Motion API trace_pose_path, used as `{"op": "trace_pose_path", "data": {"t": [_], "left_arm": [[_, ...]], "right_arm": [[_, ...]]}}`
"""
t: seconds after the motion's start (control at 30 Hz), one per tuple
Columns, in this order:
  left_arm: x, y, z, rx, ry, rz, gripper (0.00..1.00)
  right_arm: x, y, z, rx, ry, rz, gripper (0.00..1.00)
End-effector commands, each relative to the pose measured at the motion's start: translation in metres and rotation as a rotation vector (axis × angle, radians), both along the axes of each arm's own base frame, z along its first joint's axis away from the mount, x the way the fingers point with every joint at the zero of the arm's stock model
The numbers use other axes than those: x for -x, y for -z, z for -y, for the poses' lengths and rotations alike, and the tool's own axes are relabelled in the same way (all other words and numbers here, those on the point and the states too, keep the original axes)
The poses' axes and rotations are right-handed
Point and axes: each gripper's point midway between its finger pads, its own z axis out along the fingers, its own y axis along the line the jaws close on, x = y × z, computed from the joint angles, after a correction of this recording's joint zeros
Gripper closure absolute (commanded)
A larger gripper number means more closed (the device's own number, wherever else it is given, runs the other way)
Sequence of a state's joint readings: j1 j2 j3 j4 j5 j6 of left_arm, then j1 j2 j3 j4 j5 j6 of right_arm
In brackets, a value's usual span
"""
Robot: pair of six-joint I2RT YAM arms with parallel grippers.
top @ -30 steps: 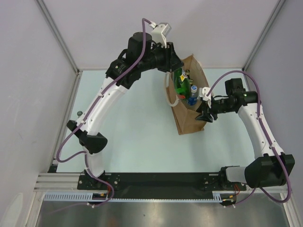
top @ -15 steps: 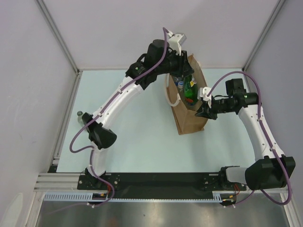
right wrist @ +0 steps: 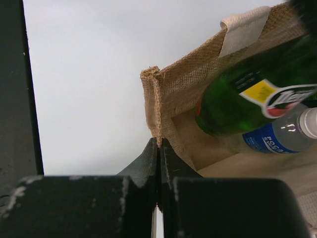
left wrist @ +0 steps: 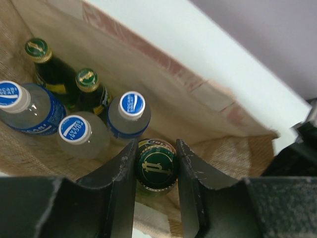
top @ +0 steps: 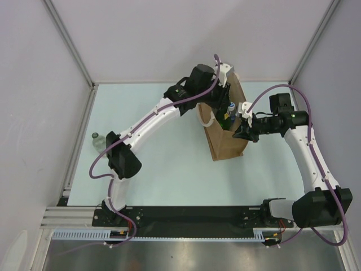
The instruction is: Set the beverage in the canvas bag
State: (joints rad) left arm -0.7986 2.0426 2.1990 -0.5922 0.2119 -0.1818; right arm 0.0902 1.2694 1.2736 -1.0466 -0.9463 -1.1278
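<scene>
Starting at the near edge of the pale green table (top: pixel 169 164), both arm bases sit on a black mounting rail (top: pixel 192 214). A small pale object (top: pixel 97 139) lies at the table's left edge; it is a clear plastic bottle.

The right arm reaches forward and inward to the tan-brown upright canvas bag (top: pixel 224 145), which stands right of the table's centre. The right gripper (right wrist: pixel 159 148) is closed flat on a folded corner of the bag's rim on its right-hand side. The coarse fabric is pinched between its two black fingers with no gap showing. Just beyond that corner, a white fabric handle strap (right wrist: pixel 243 29) is stitched to the rim.

The left arm stretches across the table to the far end of the bag, wrist above the open mouth. The left gripper (left wrist: pixel 156 163) points down into the opening, its fingers set narrow against either side of a green-capped beverage bottle (left wrist: pixel 156 168) and clamped at the neck. That bottle is inside the bag's mouth, with the fabric walls around it. Whether its base rests on the bag's floor cannot be told.

Further inside, upright and close together, stand three clear bottles with blue and white caps (left wrist: pixel 132 105). Behind them are two dark green bottles with green caps (left wrist: pixel 86 79), set against the far wall of the bag.
</scene>
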Motion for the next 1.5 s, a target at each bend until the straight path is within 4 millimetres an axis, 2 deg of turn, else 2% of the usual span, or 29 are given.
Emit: {"op": "trace_pose_path", "data": {"t": [0.0,0.17,0.2,0.27,0.3,0.37,0.4,0.57,0.77,0.87,0.9,0.97,1.0,1.03,1.13,1.23,1.4,1.47], "left_arm": [[-0.001,-0.058,0.015,0.100,0.055,0.251,1.00],[-0.008,-0.041,0.018,0.055,0.054,0.300,1.00],[-0.008,-0.030,0.018,0.024,0.064,0.312,1.00],[-0.009,-0.021,0.020,0.012,0.074,0.323,1.00],[-0.010,-0.005,0.019,-0.016,0.085,0.313,1.00],[-0.007,0.005,0.021,-0.025,0.102,0.315,1.00],[-0.008,0.020,0.020,-0.051,0.106,0.306,1.00],[-0.009,0.054,0.014,-0.113,0.100,0.303,1.00],[-0.014,0.079,0.006,-0.171,0.079,0.309,0.99],[-0.016,0.086,0.003,-0.185,0.059,0.300,0.94],[-0.017,0.083,0.002,-0.182,0.051,0.301,0.92],[-0.016,0.078,0.001,-0.169,0.032,0.291,0.78],[-0.016,0.066,-0.001,-0.149,0.017,0.300,0.73],[-0.018,0.058,-0.004,-0.144,-0.006,0.308,0.62],[-0.018,0.025,-0.011,-0.096,-0.060,0.335,0.46],[-0.019,-0.006,-0.022,-0.055,-0.117,0.365,0.36],[-0.018,-0.047,-0.043,-0.012,-0.191,0.403,0.26],[-0.016,-0.067,-0.058,0.009,-0.237,0.417,0.15]], "right_arm": [[0.011,-0.023,-0.006,-0.044,-0.008,0.009,1.00],[0.008,-0.030,-0.005,-0.059,0.008,0.011,1.00],[0.008,-0.033,-0.006,-0.072,0.008,0.009,1.00],[0.004,-0.040,-0.004,-0.092,0.024,0.017,1.00],[0.003,-0.044,-0.005,-0.109,0.030,0.006,1.00],[-0.002,-0.050,-0.002,-0.126,0.048,0.013,1.00],[-0.003,-0.053,-0.002,-0.137,0.052,0.010,1.00],[-0.003,-0.060,-0.005,-0.158,0.042,0.015,1.00],[-0.004,-0.066,-0.006,-0.170,0.039,0.018,1.00],[-0.006,-0.064,-0.006,-0.167,0.044,0.010,1.00],[-0.006,-0.064,-0.006,-0.167,0.044,0.009,1.00],[-0.007,-0.062,-0.005,-0.162,0.050,0.006,1.00],[-0.007,-0.061,-0.004,-0.160,0.052,0.004,1.00],[-0.007,-0.060,-0.004,-0.159,0.052,0.004,1.00],[-0.007,-0.059,-0.004,-0.153,0.055,0.001,1.00],[-0.009,-0.057,-0.004,-0.149,0.055,-0.001,1.00],[-0.011,-0.052,-0.002,-0.139,0.056,-0.008,1.00],[-0.009,-0.052,-0.003,-0.134,0.049,-0.007,1.00]]}}
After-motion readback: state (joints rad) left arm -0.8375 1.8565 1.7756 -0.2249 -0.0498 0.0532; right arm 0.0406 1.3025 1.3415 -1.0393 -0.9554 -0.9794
